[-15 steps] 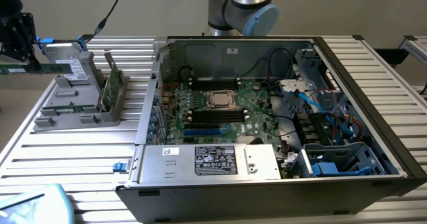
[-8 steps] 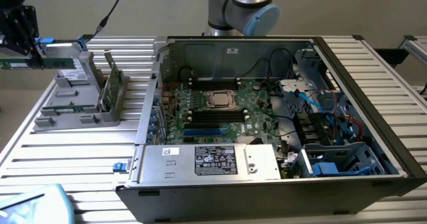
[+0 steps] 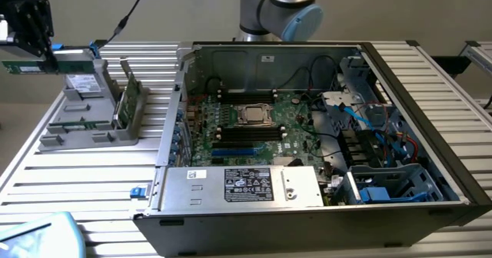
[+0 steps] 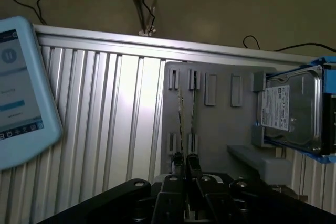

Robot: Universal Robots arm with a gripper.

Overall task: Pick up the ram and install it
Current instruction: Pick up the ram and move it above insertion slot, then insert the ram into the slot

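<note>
The ram [image 3: 23, 67] is a thin green stick held level in the air at the exterior view's far left, above the grey holder [image 3: 84, 128]. My gripper [image 3: 38, 59] is shut on it from above. In the wrist view the ram [image 4: 181, 124] shows edge-on as a thin line between my fingertips [image 4: 185, 160], with the grey holder plate [image 4: 210, 124] behind it. The open computer case [image 3: 323, 131] lies to the exterior view's right. Its motherboard has dark memory slots [image 3: 248, 99] beside the processor [image 3: 252, 115].
The holder carries a silver hard drive with blue tabs [image 3: 80, 80] [image 4: 291, 111] and an upright green expansion card [image 3: 131, 99]. A light-blue tablet [image 3: 34, 235] [image 4: 16, 87] lies on the ribbed table. The power supply [image 3: 242, 186], cables and drive cages crowd the case.
</note>
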